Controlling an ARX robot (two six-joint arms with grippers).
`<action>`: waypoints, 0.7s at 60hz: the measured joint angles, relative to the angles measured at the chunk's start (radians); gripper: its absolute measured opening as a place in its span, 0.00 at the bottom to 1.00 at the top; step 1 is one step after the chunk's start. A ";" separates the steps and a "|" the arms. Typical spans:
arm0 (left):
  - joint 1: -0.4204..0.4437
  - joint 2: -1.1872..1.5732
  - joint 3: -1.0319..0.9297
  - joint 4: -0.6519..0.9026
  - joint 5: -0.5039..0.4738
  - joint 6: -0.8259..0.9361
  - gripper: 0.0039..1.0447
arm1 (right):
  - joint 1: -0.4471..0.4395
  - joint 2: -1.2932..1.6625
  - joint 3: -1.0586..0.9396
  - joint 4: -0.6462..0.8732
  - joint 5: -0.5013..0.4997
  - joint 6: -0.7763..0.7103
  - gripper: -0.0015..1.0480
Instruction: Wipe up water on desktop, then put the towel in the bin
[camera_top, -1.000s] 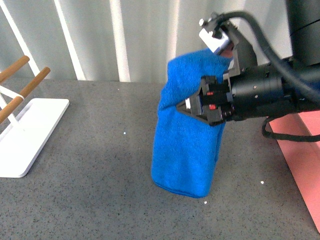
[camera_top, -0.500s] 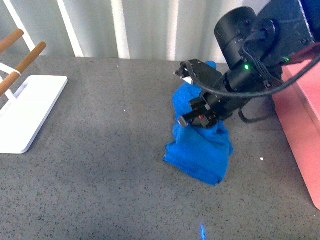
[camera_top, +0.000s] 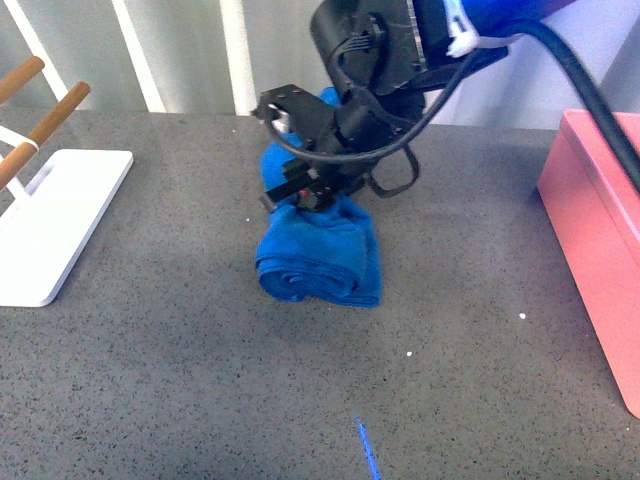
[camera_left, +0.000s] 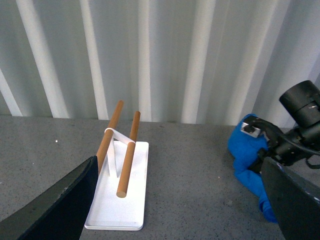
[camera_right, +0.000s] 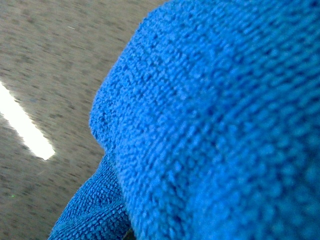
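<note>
The bright blue towel (camera_top: 320, 255) lies bunched and rolled on the dark grey speckled desktop (camera_top: 180, 360), its lower end pressed onto the surface. My right gripper (camera_top: 300, 190) is shut on the towel's upper part, just above the desktop. The towel (camera_right: 210, 125) covers much of the right wrist view, hiding the fingers. In the left wrist view the towel (camera_left: 247, 160) and the black right arm (camera_left: 300, 130) show at the right. My left gripper (camera_left: 182, 200) stands open with nothing between its dark fingers (camera_left: 65, 205). The salmon-pink bin (camera_top: 600, 240) stands at the right edge.
A white rack base (camera_top: 50, 220) with two wooden bars (camera_top: 45, 125) stands at the left, also seen as the rack (camera_left: 120, 185) in the left wrist view. A white ribbed wall (camera_top: 180, 50) runs behind the desktop. A small blue streak (camera_top: 366, 450) marks the near desktop.
My right gripper has come down and moved left with the towel. The towel went from hanging in the air to lying bunched on the desktop.
</note>
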 joint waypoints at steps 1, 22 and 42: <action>0.000 0.000 0.000 0.000 0.000 0.000 0.94 | 0.005 0.003 0.007 -0.003 -0.004 -0.002 0.05; 0.000 0.000 0.000 0.000 0.000 0.000 0.94 | 0.086 -0.039 -0.074 -0.006 -0.138 0.019 0.05; 0.000 0.000 0.000 0.000 0.000 0.001 0.94 | 0.017 -0.274 -0.388 0.066 -0.105 0.108 0.05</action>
